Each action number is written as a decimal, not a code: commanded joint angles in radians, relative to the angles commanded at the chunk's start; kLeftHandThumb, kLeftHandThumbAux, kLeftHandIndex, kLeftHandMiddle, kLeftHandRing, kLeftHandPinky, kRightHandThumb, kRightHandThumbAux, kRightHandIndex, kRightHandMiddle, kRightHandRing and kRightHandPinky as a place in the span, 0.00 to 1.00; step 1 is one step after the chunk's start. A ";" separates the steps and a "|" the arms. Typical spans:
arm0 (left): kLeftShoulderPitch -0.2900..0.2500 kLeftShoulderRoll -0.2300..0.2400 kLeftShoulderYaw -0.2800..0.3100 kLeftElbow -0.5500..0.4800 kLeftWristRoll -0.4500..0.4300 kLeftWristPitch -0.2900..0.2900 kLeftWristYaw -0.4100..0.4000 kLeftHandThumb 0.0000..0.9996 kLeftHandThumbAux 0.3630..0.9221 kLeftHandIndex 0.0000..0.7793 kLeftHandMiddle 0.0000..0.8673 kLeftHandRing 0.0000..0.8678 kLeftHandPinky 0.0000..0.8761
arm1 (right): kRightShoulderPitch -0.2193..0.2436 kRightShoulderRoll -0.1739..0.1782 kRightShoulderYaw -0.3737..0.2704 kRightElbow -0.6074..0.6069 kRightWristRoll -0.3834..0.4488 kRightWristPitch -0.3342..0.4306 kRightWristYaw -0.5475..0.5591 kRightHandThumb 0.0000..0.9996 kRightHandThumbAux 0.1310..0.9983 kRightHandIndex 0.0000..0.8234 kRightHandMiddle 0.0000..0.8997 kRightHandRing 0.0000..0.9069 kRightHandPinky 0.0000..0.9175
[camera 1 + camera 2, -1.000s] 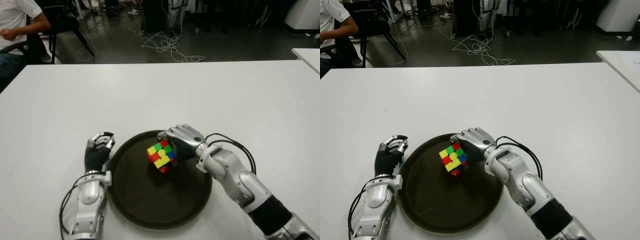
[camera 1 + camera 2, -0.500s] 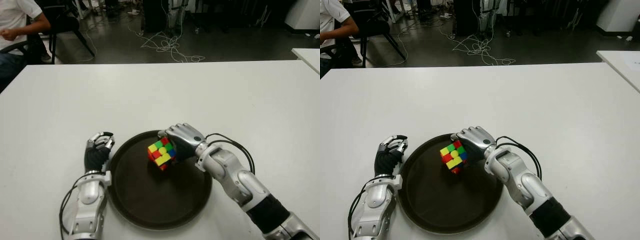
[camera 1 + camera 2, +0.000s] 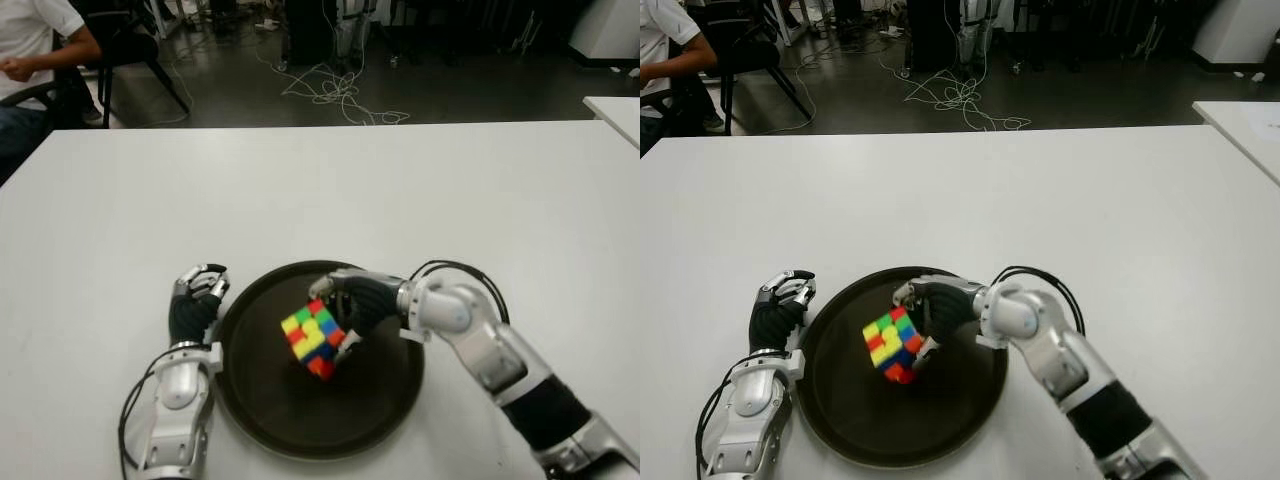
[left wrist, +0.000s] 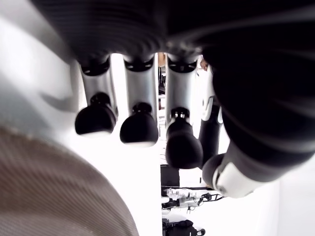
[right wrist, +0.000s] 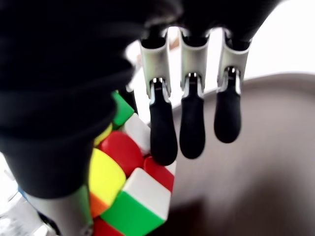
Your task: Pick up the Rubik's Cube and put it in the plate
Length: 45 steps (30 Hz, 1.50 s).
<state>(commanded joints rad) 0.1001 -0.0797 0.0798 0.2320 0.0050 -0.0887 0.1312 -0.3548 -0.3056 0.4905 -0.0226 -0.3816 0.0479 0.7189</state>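
Right hand [image 3: 345, 305] reaches over the dark round plate [image 3: 380, 420] from the robot's right side, palm turned toward the Rubik's Cube [image 3: 313, 339]; cube is tilted, one corner pointing down toward the plate floor, yellow, green and red stickers facing up; right wrist view shows the thumb pressed on one side of the cube [image 5: 123, 182] and at least one finger [image 5: 162, 132] touching the opposite side, the other two fingertips hanging just past it over the dark plate surface [image 5: 256, 177]; the hand is opening to let go of the cube; cannot tell if the cube's low corner touches the plate or is just above it; cube sits within the plate rim, a bit left of centre; left hand [image 3: 198, 296] shows just beside the plate's left edge, over the white table [image 3: 300, 190], fingers curled in with nothing held; left wrist view shows its fingertips [image 4: 140, 129] bent toward the palm; black cable loops at the right wrist [image 3: 455, 275]; person seated on a chair at far left beyond the table [image 3: 35, 50]; tangled cables on the floor behind [image 3: 335, 90]
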 joint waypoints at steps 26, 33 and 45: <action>-0.002 -0.004 0.004 0.018 -0.011 -0.041 -0.004 0.71 0.61 0.57 0.94 0.96 0.93 | 0.000 -0.003 -0.009 -0.029 -0.005 0.047 -0.025 0.00 0.74 0.00 0.00 0.00 0.00; -0.003 -0.005 0.005 0.014 -0.016 -0.034 -0.007 0.71 0.61 0.57 0.95 0.96 0.94 | 0.000 -0.003 -0.012 -0.018 -0.005 0.045 -0.041 0.00 0.75 0.00 0.00 0.00 0.00; -0.001 -0.005 0.006 0.011 -0.019 -0.036 -0.007 0.71 0.61 0.57 0.94 0.96 0.93 | -0.008 -0.017 -0.003 -0.058 -0.029 0.106 -0.026 0.00 0.74 0.00 0.00 0.00 0.00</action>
<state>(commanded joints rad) 0.0991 -0.0847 0.0853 0.2429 -0.0138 -0.1246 0.1240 -0.3627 -0.3228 0.4872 -0.0802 -0.4110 0.1535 0.6926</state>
